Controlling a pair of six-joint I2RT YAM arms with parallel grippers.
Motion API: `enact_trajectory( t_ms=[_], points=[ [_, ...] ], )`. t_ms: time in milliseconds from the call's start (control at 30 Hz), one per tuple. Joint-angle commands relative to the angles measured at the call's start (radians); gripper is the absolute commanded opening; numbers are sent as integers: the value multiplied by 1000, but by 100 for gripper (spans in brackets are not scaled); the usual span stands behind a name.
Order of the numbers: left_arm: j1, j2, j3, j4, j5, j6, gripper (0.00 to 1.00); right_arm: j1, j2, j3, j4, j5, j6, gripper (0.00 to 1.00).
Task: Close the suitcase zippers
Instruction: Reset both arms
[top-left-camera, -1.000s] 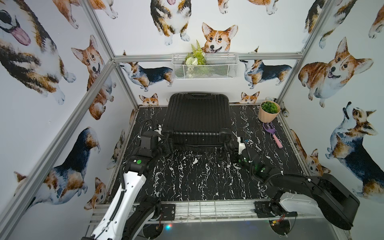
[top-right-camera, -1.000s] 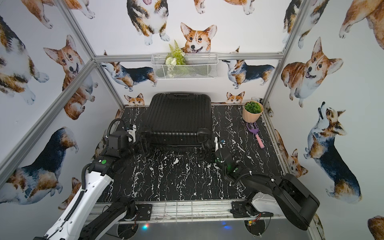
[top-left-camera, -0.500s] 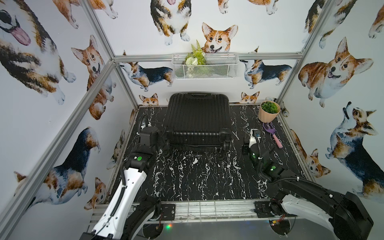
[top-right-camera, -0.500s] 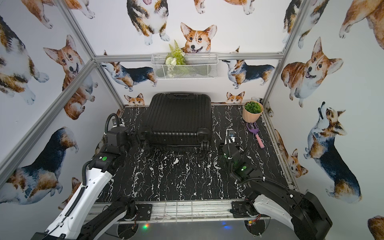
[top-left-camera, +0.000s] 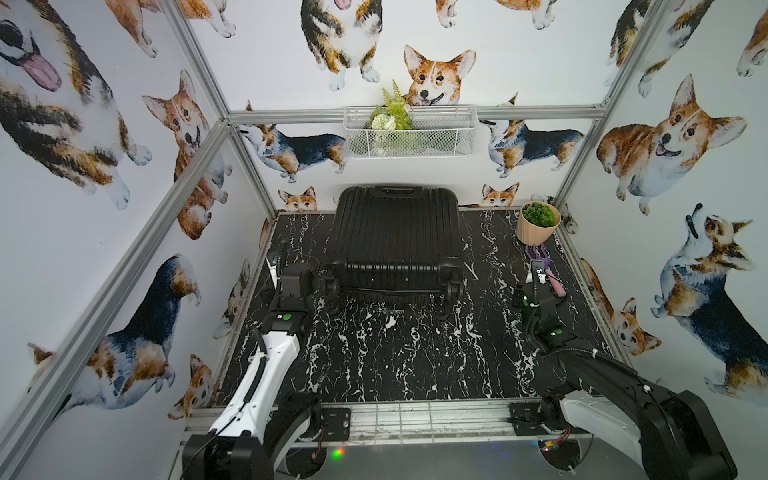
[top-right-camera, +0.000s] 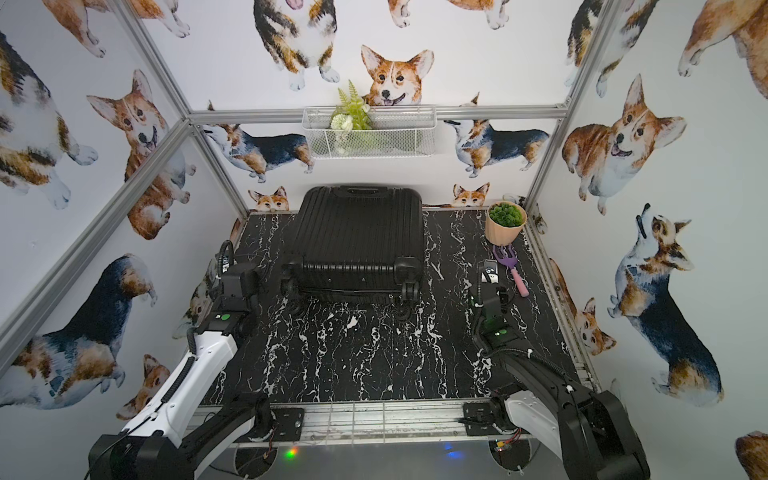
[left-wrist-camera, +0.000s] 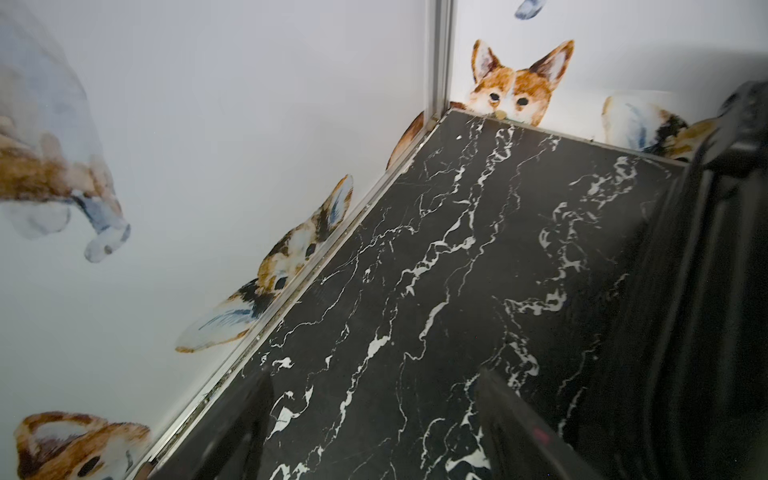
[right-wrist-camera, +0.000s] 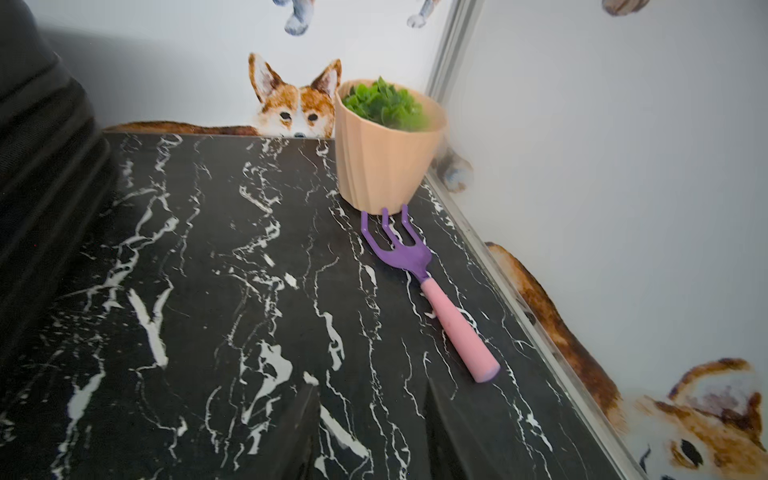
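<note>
Suitcase (top-left-camera: 395, 237) flat at twelve o'clock, both claws parted and empty, left gripper (left-wrist-camera: 374, 399) at its eight, right gripper (right-wrist-camera: 374, 415) at three by the rake (right-wrist-camera: 440, 307); I can't quite spot the zippers' (top-left-camera: 390, 291) pulls, so I risk pinching shell and shoving it.

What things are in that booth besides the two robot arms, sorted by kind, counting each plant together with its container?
Suitcase: 1
Potted plant: 1
Garden fork: 1
Wire basket with greenery, on the back wall: 1
Total: 4
</note>
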Motion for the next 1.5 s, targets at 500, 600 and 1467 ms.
enact_trajectory(
  t_ms=[500, 600, 1467],
  points=[
    [63, 164, -333, 661, 448, 139, 85, -164, 184, -36, 284, -316, -20, 46],
    [65, 229, -313, 713, 520, 158, 86, -188, 229, -5, 280, -365, -16, 47],
    [64, 590, -353, 1282, 620, 233, 100, -323, 436, -31, 543, -558, -23, 68]
  ],
)
